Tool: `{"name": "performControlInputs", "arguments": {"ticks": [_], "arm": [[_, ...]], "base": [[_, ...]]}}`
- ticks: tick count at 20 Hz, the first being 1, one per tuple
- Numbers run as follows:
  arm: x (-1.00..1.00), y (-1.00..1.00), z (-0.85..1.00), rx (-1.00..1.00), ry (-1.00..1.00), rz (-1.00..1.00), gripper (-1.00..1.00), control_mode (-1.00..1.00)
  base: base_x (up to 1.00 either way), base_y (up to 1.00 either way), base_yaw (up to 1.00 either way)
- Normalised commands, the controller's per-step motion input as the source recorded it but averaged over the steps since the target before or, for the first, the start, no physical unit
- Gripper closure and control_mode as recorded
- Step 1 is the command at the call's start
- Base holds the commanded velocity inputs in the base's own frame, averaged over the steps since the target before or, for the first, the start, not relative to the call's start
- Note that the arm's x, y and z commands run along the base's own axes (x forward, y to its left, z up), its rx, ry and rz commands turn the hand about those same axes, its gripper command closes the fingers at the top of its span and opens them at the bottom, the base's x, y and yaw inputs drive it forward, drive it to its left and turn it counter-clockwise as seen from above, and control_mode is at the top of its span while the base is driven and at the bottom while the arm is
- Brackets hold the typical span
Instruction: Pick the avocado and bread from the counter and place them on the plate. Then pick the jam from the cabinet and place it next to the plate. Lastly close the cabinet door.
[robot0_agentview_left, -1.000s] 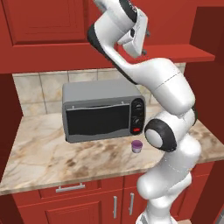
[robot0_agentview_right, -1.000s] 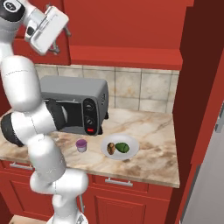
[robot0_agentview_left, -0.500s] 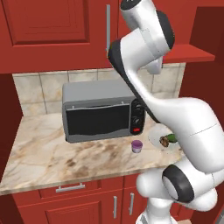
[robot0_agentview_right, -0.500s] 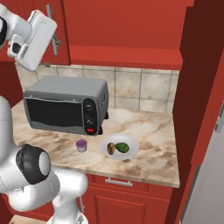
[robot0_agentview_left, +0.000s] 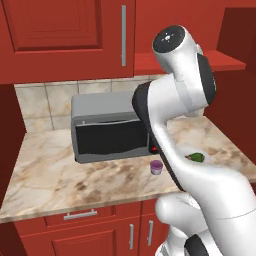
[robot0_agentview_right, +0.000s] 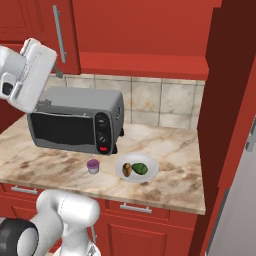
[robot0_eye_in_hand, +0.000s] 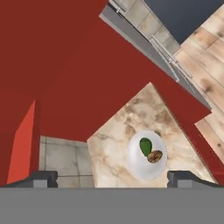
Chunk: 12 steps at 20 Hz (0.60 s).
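Right base view: arm raised high at the left, hand up beside the red cabinet (robot0_agentview_right: 135, 30) door handle, above the toaster oven (robot0_agentview_right: 77, 120). On the counter (robot0_agentview_right: 170, 150), jam (robot0_agentview_right: 92, 166) just left of the plate (robot0_agentview_right: 150, 172) bearing bread (robot0_agentview_right: 127, 170) and avocado (robot0_agentview_right: 140, 169). Hand view, looking down: gripper (robot0_eye_in_hand: 111, 178) spread wide, empty, plate below. Left base view: plate mostly hidden behind arm.

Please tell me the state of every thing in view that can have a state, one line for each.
avocado: lying on the plate
bread: on the plate, beside the avocado
plate: on the counter
jam: upright on the counter, left of the plate
gripper: open, holding nothing
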Motion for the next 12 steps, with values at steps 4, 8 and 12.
{"name": "performControlInputs", "arguments": {"ticks": [4, 8, 12], "arm": [[-0.56, -0.28, -0.01, 0.02, -0.11, -0.05, -1.0, -1.0], [-0.48, -0.42, -0.24, 0.12, -0.11, 0.0, -1.0, -1.0], [-0.38, -0.23, -0.51, 0.08, -0.06, 0.01, -1.0, -1.0]], "base": [[0.0, 0.0, 0.0], [0.0, 0.0, 0.0], [0.0, 0.0, 0.0]]}}
